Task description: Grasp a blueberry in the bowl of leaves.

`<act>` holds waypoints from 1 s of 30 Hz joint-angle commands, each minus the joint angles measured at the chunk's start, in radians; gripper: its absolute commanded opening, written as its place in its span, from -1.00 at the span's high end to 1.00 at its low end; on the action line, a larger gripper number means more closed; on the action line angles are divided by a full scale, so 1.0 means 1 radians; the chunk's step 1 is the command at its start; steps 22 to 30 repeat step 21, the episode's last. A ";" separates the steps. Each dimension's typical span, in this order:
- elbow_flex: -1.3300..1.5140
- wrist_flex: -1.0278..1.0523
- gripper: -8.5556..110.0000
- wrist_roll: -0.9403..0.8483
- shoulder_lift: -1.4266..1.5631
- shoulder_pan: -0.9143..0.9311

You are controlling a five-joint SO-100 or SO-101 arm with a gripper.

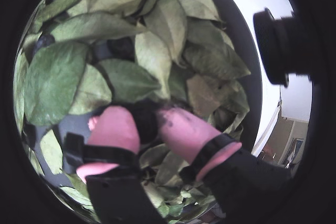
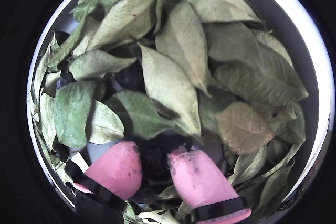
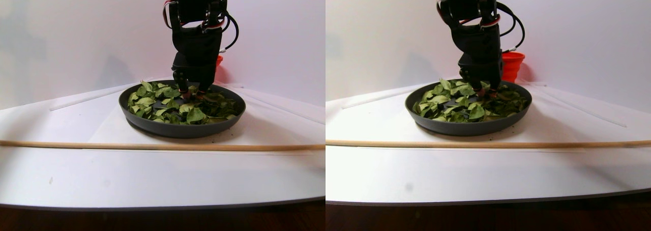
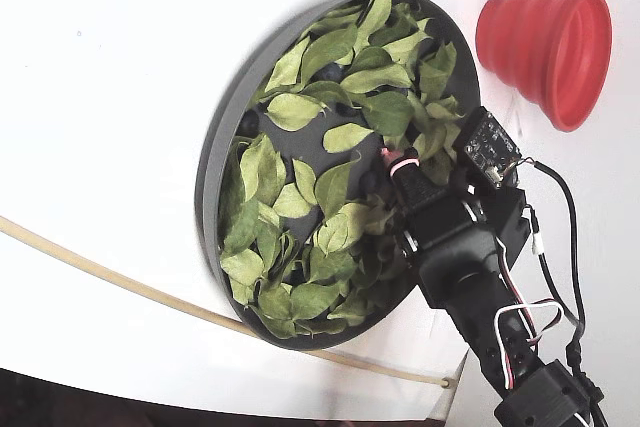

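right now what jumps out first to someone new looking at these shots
The dark-grey bowl heaped with green leaves sits mid-table. The gripper, with its pink fingertips, is down among them, closing around a dark blueberry. A red ribbed cup stands upright beyond the bowl.

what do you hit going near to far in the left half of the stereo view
wooden stick → bowl rim → leaves → gripper down among the leaves → red cup, mostly hidden behind the arm
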 commanded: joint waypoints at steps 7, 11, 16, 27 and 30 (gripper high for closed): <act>-0.015 0.009 0.69 -0.028 0.153 0.020; -0.023 0.023 0.69 -0.037 0.169 0.025; -0.031 0.028 0.70 -0.049 0.179 0.031; -0.044 0.037 0.70 -0.052 0.187 0.037; -0.044 0.037 0.70 -0.052 0.187 0.037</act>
